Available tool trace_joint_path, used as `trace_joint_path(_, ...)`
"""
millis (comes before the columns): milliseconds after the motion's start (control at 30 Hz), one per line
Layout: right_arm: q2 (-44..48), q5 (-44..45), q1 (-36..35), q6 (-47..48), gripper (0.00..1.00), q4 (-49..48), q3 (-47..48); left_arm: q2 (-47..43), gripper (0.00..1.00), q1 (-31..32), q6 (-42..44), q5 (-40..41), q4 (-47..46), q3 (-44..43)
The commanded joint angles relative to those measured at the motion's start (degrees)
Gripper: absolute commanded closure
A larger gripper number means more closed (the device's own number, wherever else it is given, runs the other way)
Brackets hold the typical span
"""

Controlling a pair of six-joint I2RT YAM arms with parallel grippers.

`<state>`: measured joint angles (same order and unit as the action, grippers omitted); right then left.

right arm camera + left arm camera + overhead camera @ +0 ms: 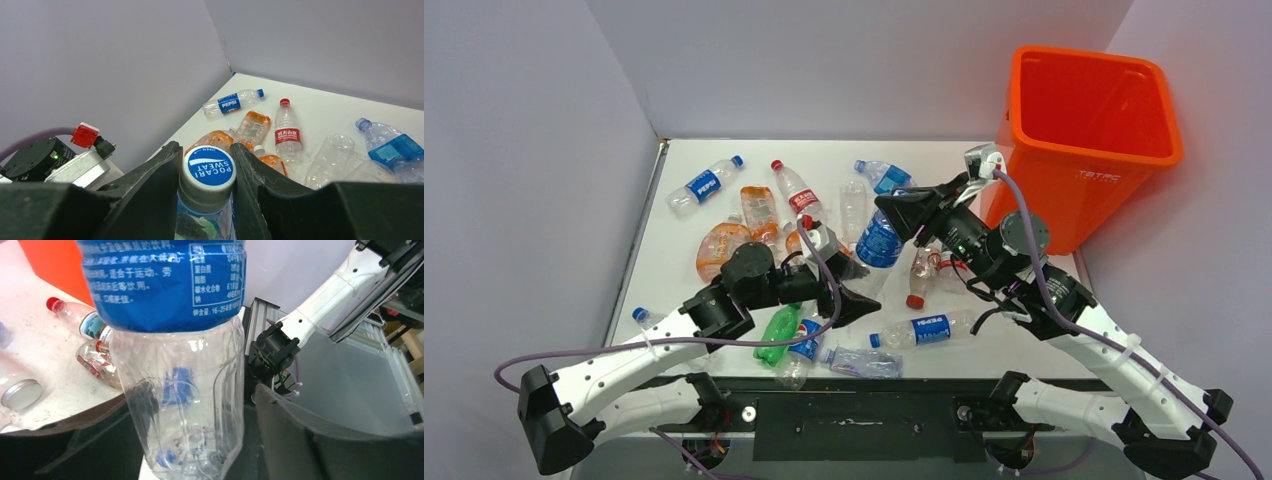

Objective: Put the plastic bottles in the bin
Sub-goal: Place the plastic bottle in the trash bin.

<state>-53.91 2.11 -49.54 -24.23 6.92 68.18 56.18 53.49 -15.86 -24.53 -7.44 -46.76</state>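
Note:
My right gripper (902,214) is shut on the capped neck of a clear bottle with a blue label (879,242) and holds it above the table's middle. In the right wrist view its fingers (160,175) clamp the blue-and-white cap (209,167). My left gripper (862,296) is open, with its fingers either side of this bottle's clear lower end (185,410); a narrow gap shows beside the right finger (310,440). The orange bin (1089,130) stands at the far right. Several other bottles lie across the table, such as a Pepsi one (704,185) and a green one (779,335).
Orange-tinted bottles (724,245) and a red-labelled one (796,195) lie at the left middle. Red-capped bottles (921,275) lie under the right arm, and a Pepsi bottle (924,328) and a crushed clear one (864,362) lie near the front edge. Grey walls close in three sides.

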Motion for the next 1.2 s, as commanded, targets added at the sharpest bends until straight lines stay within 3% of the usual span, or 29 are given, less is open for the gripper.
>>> trace_joint_path(0, 1.0, 1.1, 0.4, 5.4, 0.95, 1.7, 4.2, -3.5, 0.05, 0.0, 0.9, 3.2, -1.2, -0.3)
trace_joint_path(133, 1.2, 10.7, 0.3, 11.3, 0.95, 4.3, 10.3, -7.3, 0.04, -0.1, 4.7, 12.9, 2.5, -0.8)
trace_joint_path(267, 1.3, 28.6, 0.3, 19.6, 0.95, -2.8, 14.6, -11.0, 0.04, 0.0, 12.2, 23.3, 6.0, -0.9)
trace_joint_path(367, -1.0, 42.2, 0.3, 33.2, 0.95, -16.9, 15.0, -13.7, 0.04, 0.0, 13.9, 30.9, 5.5, 2.0)
trace_joint_path(467, -6.1, 52.9, 0.4, 52.3, 0.95, -38.7, 15.5, -16.8, 0.04, 0.0, 14.5, 34.0, 2.1, 6.3)
trace_joint_path(533, -10.7, 55.4, 1.5, 62.6, 0.95, -51.8, 17.8, -18.5, 0.04, -0.1, 15.0, 35.1, 1.2, 8.1)
trace_joint_path(600, -15.0, 55.5, 4.4, 66.0, 0.95, -56.9, 21.9, -19.6, 0.04, -0.1, 15.4, 36.6, 1.3, 8.9)
trace_joint_path(700, -20.5, 55.3, 14.8, 58.5, 0.95, -51.5, 29.1, -20.9, 0.04, -0.2, 15.2, 39.1, 1.5, 9.7)
trace_joint_path(900, -29.5, 55.1, 39.1, 32.9, 0.95, -33.0, 38.9, -22.6, 0.04, -0.1, 15.4, 45.5, 1.5, 11.2)
trace_joint_path(1133, -36.1, 54.0, 48.5, 22.1, 0.95, -26.9, 37.3, -23.1, 0.04, 0.0, 15.5, 50.0, 1.4, 11.9)
trace_joint_path(1167, -36.7, 53.4, 49.2, 20.0, 0.91, -25.1, 37.3, -23.0, 0.04, 0.0, 15.5, 50.6, 1.4, 11.9)
